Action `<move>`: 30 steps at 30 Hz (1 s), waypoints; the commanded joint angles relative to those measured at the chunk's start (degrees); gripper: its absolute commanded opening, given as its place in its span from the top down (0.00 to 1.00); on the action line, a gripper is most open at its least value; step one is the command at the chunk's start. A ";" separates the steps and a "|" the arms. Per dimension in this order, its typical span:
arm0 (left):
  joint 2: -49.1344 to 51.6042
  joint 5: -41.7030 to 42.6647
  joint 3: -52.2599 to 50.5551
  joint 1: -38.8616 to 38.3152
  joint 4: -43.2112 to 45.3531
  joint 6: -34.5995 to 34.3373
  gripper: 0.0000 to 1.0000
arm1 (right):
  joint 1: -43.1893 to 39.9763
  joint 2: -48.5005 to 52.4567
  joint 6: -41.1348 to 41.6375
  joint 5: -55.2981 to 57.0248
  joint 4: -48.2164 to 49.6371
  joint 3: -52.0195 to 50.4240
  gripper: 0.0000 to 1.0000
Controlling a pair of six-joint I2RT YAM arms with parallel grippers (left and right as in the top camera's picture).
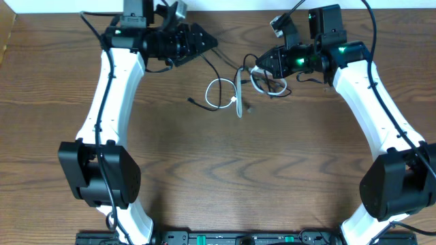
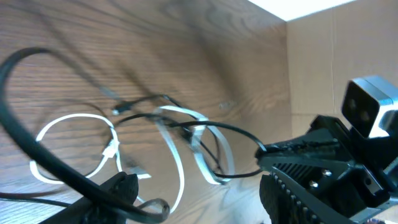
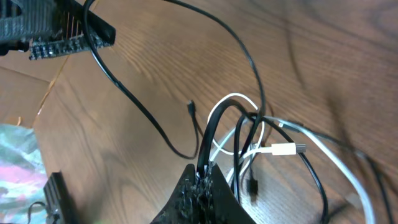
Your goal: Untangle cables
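- Two arms (image 1: 112, 95) rise from the near edge of the desk (image 1: 204, 177) and reach to its far side. The desk is matt brown wood grain, with a pale strip along the far edge.
- Past the desk, the left wrist view shows a tan board (image 2: 317, 68) under a bright white patch. The right wrist view shows a patterned cloth (image 3: 15, 162) at its lower left.
- Both arms have smooth white shells with black joints, and a small green light glows at the right wrist.
- The left hand (image 1: 208, 42) hangs far and left of centre, slanting well downward and pointing right. Its two black ribbed fingers are partly open and clamp nothing. One thin black strand runs up to a fingertip; whether it touches cannot be told.
- The right hand (image 1: 261, 63) hangs far and right of centre, pointing left toward the other hand. Its fingers are pressed together on the black cable (image 3: 205, 143), which rises from the tips in a stiff arch.
- The black cable is thin, round and slightly glossy. It loops under the right hand, one strand sweeps across toward the left hand, and a small plug end lies free on the wood.
- The white cable (image 3: 280, 149) hangs partly lifted off the desk between the hands, nearer the right one. It forms a round loop on the left and loose bends threaded through the black loops on the right. Its white plug has a metal tip.
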 commanded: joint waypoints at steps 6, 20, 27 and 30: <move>0.13 -5.18 -0.28 -5.92 1.66 0.96 0.32 | 0.46 -0.15 -0.04 -9.64 1.62 0.17 0.99; 0.13 -2.51 -0.28 -6.16 3.45 -2.80 0.22 | 3.23 -1.79 3.02 -16.92 11.69 0.17 0.99; 0.15 -1.86 -0.28 -5.81 3.45 -30.58 0.34 | 6.01 -1.79 4.70 -13.22 15.39 0.17 0.99; 0.15 -1.88 -0.28 -5.81 3.48 -34.60 0.46 | 6.84 -1.79 4.68 -11.34 14.97 0.17 0.99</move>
